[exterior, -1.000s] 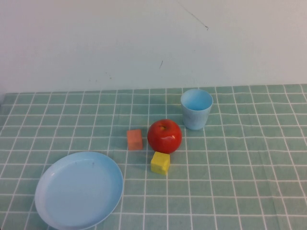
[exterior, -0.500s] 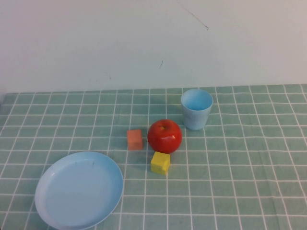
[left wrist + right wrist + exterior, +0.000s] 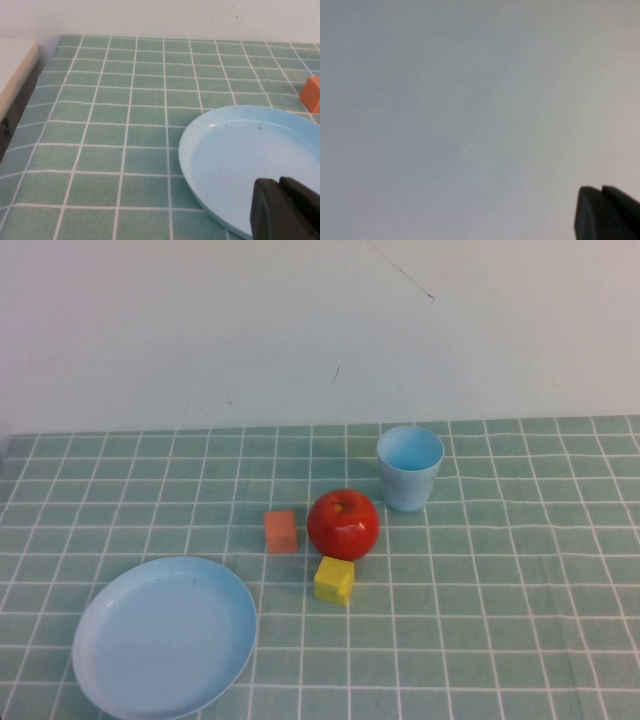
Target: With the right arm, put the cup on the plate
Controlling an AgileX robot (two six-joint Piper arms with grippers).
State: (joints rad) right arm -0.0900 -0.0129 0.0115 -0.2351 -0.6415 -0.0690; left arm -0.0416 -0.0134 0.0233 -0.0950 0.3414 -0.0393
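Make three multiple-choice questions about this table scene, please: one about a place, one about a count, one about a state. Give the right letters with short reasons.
1. Where is the cup?
A. on the plate
B. on the table behind the apple, toward the robot's right
C. in the right gripper

2. How many small blocks lie near the apple?
A. one
B. two
C. four

3. What is on the plate?
A. nothing
B. the cup
C. the apple

Answers:
1. B: the high view shows the cup upright on the green checked cloth, far from the plate.
2. B: an orange block and a yellow block are there.
3. A: the plate's surface is bare in the high and left wrist views.

Neither arm appears in the high view; the left gripper hangs near the plate, the right gripper faces a blank surface.
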